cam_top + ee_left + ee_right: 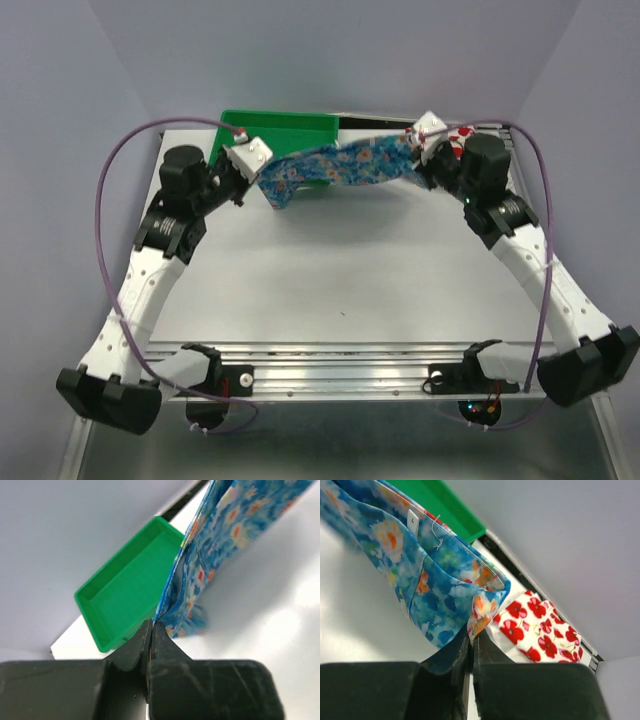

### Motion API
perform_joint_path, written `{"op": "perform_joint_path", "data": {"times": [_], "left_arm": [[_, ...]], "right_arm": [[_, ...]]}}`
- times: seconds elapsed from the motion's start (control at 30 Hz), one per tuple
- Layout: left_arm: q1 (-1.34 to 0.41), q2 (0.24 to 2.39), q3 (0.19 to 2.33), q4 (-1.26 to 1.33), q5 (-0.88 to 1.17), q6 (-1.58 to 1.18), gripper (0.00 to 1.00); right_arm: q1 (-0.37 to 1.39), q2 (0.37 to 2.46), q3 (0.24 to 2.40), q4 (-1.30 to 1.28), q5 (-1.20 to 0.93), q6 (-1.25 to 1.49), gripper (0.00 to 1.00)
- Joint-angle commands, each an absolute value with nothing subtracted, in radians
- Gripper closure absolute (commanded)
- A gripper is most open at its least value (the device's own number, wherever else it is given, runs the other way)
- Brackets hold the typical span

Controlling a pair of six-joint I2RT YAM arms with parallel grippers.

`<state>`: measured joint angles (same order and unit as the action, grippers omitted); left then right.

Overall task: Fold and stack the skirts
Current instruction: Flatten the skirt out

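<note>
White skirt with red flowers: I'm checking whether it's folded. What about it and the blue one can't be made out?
- white skirt: top view, mostly behind the right gripper; right wrist view shows only part. Folded or not, unclear.
- blue skirt: left wrist view cuts it at the top edge.
- green tray: top view, front hidden by the blue skirt.

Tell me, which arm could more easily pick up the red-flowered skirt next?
Likely right. The red-flowered skirt lies just beyond the right gripper, at the far right corner; the left gripper is across the table beside the green tray. Both are shut on the blue skirt.
</note>
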<state>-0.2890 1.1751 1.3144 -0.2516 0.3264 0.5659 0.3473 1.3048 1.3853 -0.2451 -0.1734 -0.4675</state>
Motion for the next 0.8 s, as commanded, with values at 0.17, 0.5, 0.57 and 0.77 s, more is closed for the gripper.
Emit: {"op": "perform_joint_path", "data": {"times": [0.17, 0.5, 0.57, 0.77], "left_arm": [[-0.362, 0.78, 0.904, -0.668, 0.736, 0.986, 0.07], [-0.468, 0.705, 0.862, -0.601, 0.56, 0.778, 0.07], [-0.468, 0.758, 0.873, -0.543, 0.513, 0.718, 0.17], [-0.466, 1.017, 0.943, -0.41, 0.342, 0.463, 0.43]], "right_arm": [[0.347, 0.839, 0.869, -0.408, -0.442, -1.026, 0.0], [0.347, 0.886, 0.917, -0.459, -0.313, -0.942, 0.0], [0.347, 0.948, 0.991, -0.494, -0.307, -0.895, 0.0], [0.347, 1.28, 1.184, -0.653, -0.299, -0.666, 0.0]]}}
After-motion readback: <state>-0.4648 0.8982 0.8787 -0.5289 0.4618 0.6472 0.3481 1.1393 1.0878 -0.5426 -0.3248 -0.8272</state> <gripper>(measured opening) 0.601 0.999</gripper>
